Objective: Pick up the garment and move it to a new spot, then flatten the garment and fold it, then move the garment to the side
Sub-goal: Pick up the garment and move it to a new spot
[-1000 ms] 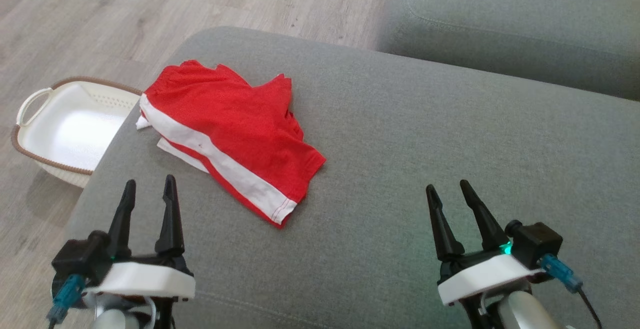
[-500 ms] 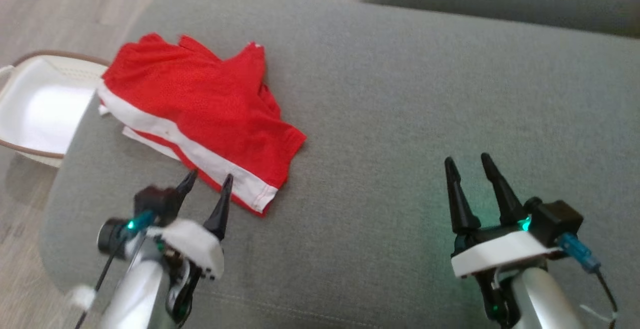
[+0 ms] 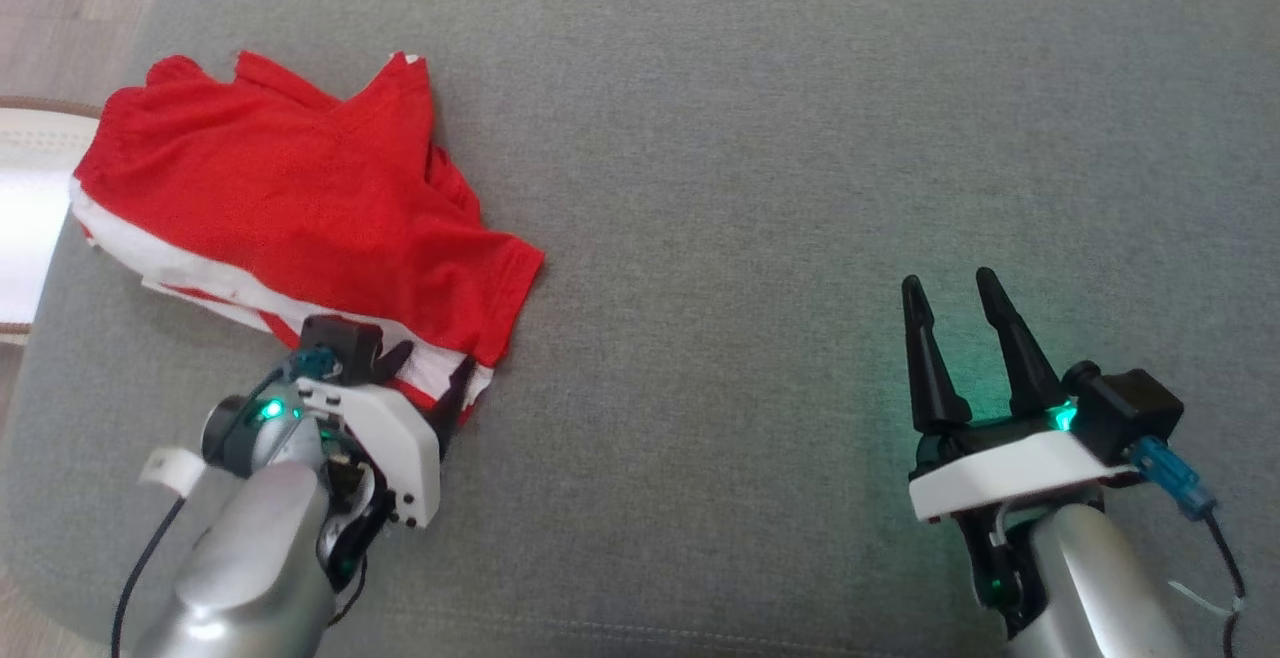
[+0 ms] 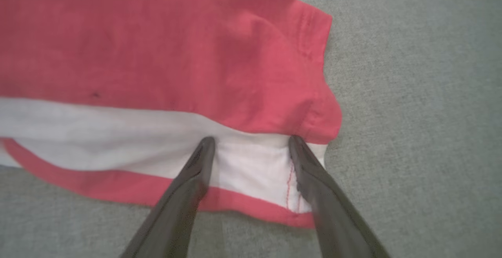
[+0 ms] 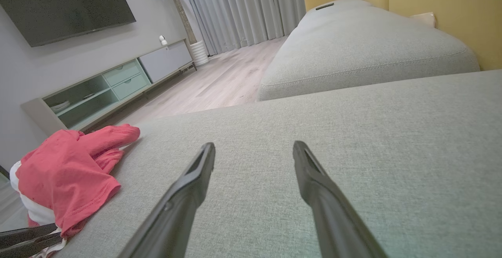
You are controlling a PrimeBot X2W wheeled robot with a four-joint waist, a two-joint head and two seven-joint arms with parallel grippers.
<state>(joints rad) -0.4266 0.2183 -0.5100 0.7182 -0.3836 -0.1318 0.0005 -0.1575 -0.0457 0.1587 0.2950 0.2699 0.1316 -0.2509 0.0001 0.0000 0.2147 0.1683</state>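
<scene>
grey sofa cushion (image 3: 760, 138) carries a crumpled red and white garment (image 3: 290, 198) at its left end, beside a white basket (image 3: 30, 143). the left gripper (image 3: 437, 358) has its fingers (image 4: 184, 195) apart, tips at the garment's white band near its corner. the right gripper (image 3: 948, 278) hovers well apart from it, fingers spread and empty.

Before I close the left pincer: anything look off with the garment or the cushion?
Nothing damaged or spilled. The garment lies bunched in uneven layers at the left end of the cushion, beside the basket. The left pincer is open over its white-striped corner. A small dark speck marks the red cloth.
</scene>
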